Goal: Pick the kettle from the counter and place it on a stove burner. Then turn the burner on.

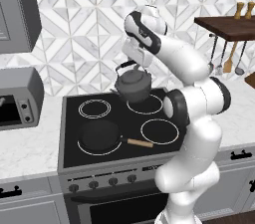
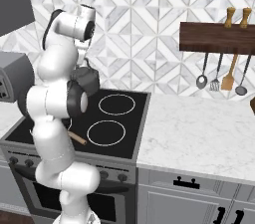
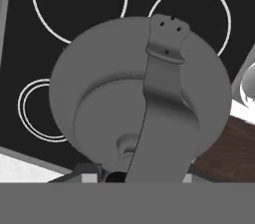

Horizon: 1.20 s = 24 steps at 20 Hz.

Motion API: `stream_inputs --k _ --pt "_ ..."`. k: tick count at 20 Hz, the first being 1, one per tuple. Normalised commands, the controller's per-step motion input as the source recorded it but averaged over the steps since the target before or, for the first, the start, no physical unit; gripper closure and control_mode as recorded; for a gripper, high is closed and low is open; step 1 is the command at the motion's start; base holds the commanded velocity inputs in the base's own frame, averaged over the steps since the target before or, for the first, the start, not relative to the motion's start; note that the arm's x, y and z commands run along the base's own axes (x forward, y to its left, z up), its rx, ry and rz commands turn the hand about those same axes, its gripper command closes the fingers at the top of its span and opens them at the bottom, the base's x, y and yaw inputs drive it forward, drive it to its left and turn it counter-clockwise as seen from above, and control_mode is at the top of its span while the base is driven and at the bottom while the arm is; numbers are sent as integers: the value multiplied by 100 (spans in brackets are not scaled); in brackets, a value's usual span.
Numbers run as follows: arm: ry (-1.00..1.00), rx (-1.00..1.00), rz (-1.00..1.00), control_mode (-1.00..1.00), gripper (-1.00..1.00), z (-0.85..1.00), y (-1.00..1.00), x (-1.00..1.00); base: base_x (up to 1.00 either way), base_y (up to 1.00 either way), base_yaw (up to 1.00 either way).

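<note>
The kettle (image 1: 133,85) is held by its arched handle in the closed pincer (image 1: 130,63), hanging directly beneath it, above the stove's (image 1: 69,118) rear ring at one o'clock from the pan (image 1: 99,136).

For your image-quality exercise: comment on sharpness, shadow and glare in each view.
Left base view: soft, pixelated edges, no glare on the cooktop glass, the kettle evenly shaded. Right base view: flat light, faint shadows behind the hanging utensils. Hand view: kettle handle looms large, smooth grey shading without highlights.
</note>
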Motion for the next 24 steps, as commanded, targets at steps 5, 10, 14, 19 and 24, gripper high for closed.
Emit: stream_inputs --k 5,10,14,19,24 --pt "0 11 2 -100 100 -37 100 56 0 0 0" --pt "0 5 0 -100 100 -44 75 33 0 0 0" --pt "2 1 -3 -100 100 -45 54 43 0 0 0" --pt "0 1 -4 -100 100 -38 43 55 0 0 0" --pt "0 1 -7 -100 100 -42 3 35 0 0 0"
